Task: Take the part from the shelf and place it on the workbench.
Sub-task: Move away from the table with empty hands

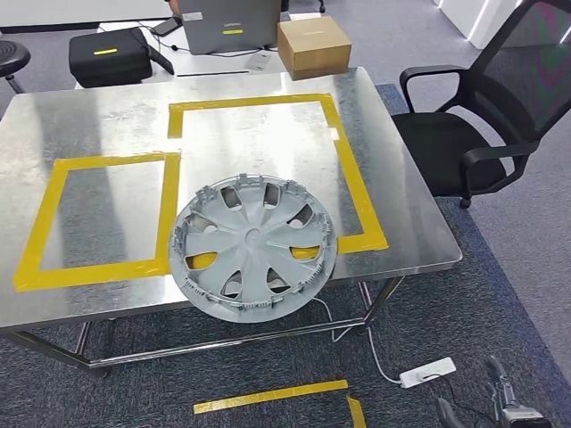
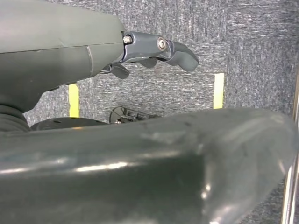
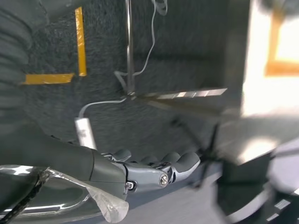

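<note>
Hubcap (image 1: 252,247) on workbench (image 1: 95,116) front edge, cardboard box (image 1: 314,46) behind, office chair (image 1: 484,116) right

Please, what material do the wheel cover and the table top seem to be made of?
The wheel cover looks like moulded plastic with a matte silver-grey paint: thin spokes, small clips around the rim, no strong shine. The table top looks like bare sheet metal, perhaps galvanised or stainless steel: it gives cloudy reflections and has a thin bent edge.
</note>
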